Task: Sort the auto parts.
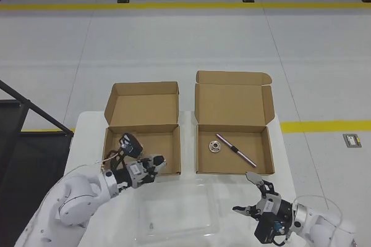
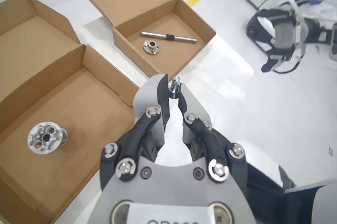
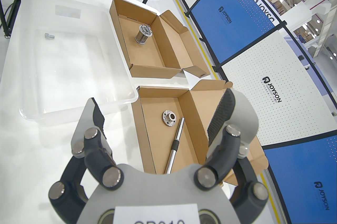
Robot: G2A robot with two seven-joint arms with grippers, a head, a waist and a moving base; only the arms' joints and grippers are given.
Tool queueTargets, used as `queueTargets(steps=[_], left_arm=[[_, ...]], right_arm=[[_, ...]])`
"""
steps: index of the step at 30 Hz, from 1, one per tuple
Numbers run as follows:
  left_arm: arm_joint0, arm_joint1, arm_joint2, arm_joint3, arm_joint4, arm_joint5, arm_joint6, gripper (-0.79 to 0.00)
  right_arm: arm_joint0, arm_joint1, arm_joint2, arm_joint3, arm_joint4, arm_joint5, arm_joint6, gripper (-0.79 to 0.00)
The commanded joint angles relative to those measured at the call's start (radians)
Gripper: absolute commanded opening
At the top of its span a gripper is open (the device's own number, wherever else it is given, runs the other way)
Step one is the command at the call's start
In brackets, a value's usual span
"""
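Begins with the left tool [image 2: 172, 98], clenched on a small bolt [image 2: 174, 83]: grips it by the head end between the pads and leaves the threaded end poking out past the tips, long axis in line with the fingers. Hangs high above the near right corner of the left box [image 1: 166, 148], over its front wall rather than well inside. Off to one side of that tool, on the left box's floor: a drilled hub [image 2: 47, 138], standing alone. Straight ahead along the bolt's axis, across a strip of bare bench [image 1: 89, 139]: the right box [image 1: 235, 163], with a flange [image 2: 150, 46] and a slim shaft [image 2: 168, 37] lying near each other but apart. Seems to turn on exactly that line. Needs only a short swing sideways to drop into the left box, and a longer reach forward, threads leading, for the right one. Cannot tell from here which box is meant for bolts. Farther out, toward the front of the bench: a clear tray [image 3: 65, 72] with a second bolt [image 3: 49, 36] lying on its side, on the left arm's half of the tray. Farthest off: the right tool [image 3: 161, 101], released, jaws spread wide and gripping nothing, near the right box's front wall and well apart from the held bolt.
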State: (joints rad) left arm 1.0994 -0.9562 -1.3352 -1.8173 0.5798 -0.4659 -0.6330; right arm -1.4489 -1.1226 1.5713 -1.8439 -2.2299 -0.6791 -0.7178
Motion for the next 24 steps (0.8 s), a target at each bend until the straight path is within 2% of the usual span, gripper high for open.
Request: queueTargets(steps=[1, 5, 7, 9, 14, 18, 22, 23, 24], left_arm=[[-0.004, -0.002, 0.0, -0.001, 0.095, 0.101, 0.006, -0.785], [-0.067, -0.019, 0.086, 0.064, 0.227, 0.296, -0.014, -0.785], [-0.107, -0.028, 0.123, 0.129, 0.255, 0.327, -0.022, -0.785], [-0.164, -0.042, 0.185, 0.175, 0.344, 0.406, -0.031, -0.785], [-0.331, -0.105, 0.406, 0.344, 0.514, 0.575, -0.076, -0.785], [-0.432, -0.163, 0.523, 0.476, 0.487, 0.598, -0.082, -0.785], [-0.496, -0.208, 0.602, 0.576, 0.498, 0.618, -0.087, -0.785], [-0.509, -0.219, 0.615, 0.6, 0.497, 0.622, -0.087, -0.779], [-0.521, -0.228, 0.626, 0.624, 0.494, 0.624, -0.09, -0.739]], right_arm=[[0.0, 0.0, 0.0, 0.0, 0.0, 0.0, 0.0, 0.0], [0.0, 0.0, 0.0, 0.0, 0.0, 0.0, 0.0, 0.0], [0.0, 0.0, 0.0, 0.0, 0.0, 0.0, 0.0, 0.0], [0.0, 0.0, 0.0, 0.0, 0.0, 0.0, 0.0, 0.0], [0.0, 0.0, 0.0, 0.0, 0.0, 0.0, 0.0, 0.0], [0.0, 0.0, 0.0, 0.0, 0.0, 0.0, 0.0, 0.0], [0.0, 0.0, 0.0, 0.0, 0.0, 0.0, 0.0, 0.0], [0.0, 0.0, 0.0, 0.0, 0.0, 0.0, 0.0, 0.0], [0.0, 0.0, 0.0, 0.0, 0.0, 0.0, 0.0, 0.0]])
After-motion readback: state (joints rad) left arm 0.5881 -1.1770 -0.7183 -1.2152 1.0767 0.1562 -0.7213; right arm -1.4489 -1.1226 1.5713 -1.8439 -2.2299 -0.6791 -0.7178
